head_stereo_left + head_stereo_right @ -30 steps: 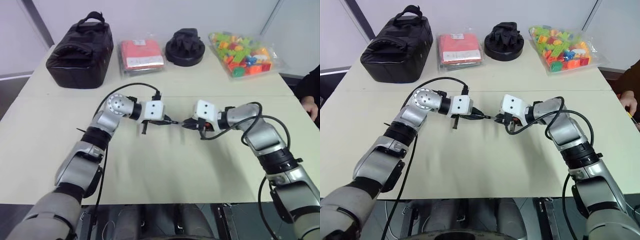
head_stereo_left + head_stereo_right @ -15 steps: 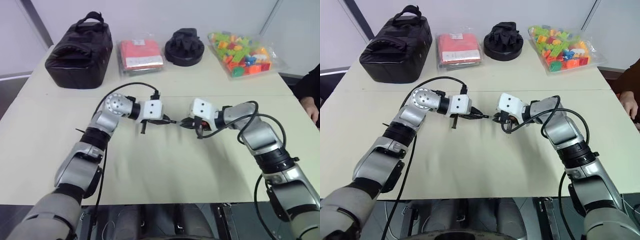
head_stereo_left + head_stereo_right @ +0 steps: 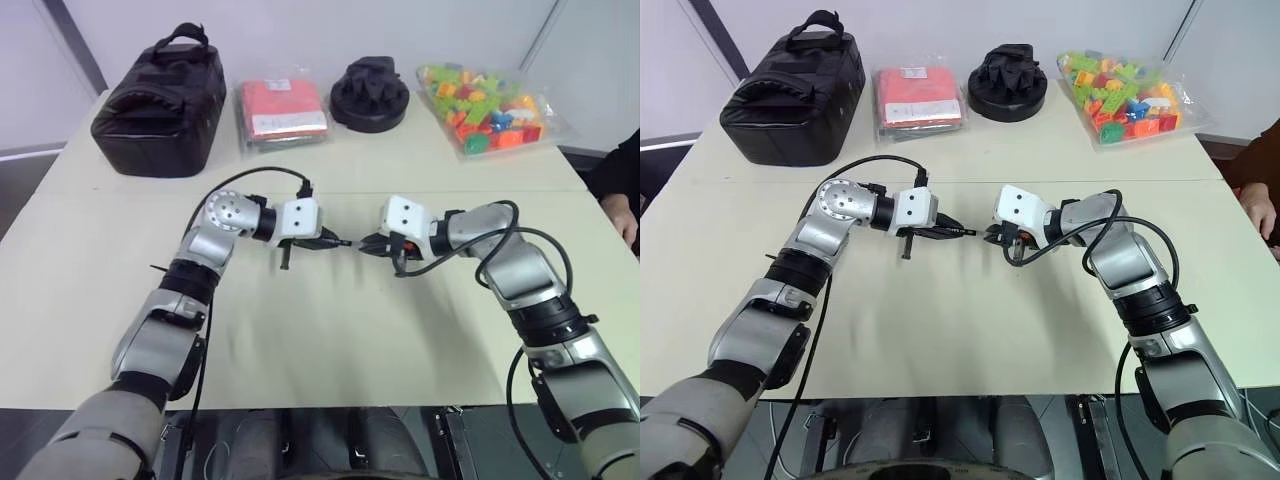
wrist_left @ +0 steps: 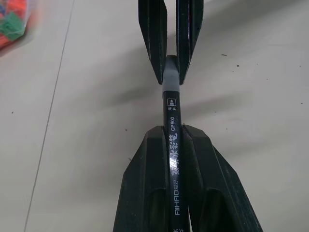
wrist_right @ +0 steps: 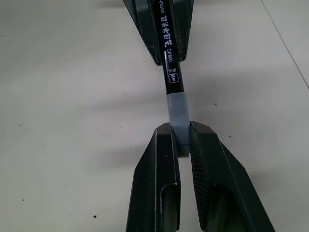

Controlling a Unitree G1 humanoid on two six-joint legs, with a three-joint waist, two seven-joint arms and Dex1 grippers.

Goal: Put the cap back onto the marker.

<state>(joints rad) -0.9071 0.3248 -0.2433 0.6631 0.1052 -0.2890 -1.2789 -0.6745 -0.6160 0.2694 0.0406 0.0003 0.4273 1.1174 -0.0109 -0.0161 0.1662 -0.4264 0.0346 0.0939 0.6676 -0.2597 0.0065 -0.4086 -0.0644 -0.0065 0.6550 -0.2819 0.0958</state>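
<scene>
The marker (image 4: pixel 171 121), dark with white lettering, lies level above the table, and my left gripper (image 4: pixel 170 133) is shut on its body. The light grey cap (image 5: pixel 177 110) sits in line on the marker's (image 5: pixel 170 72) end, touching the dark body. My right gripper (image 5: pixel 182 133) is shut on the cap. In the left eye view the left gripper (image 3: pixel 330 241) and the right gripper (image 3: pixel 372 245) face each other tip to tip above mid-table, with the marker (image 3: pixel 346 242) bridging the short gap. How deep the cap sits I cannot tell.
Along the table's far edge stand a black bag (image 3: pixel 160 100), a red packet (image 3: pixel 283 110), a black round object (image 3: pixel 370 93) and a clear bag of coloured bricks (image 3: pixel 482 105). A person's hand (image 3: pixel 626 215) rests at the right edge. Bare tabletop (image 3: pixel 340 330) lies under both grippers.
The left wrist has turned slightly. Both grippers stay where they were, with the same grips.
</scene>
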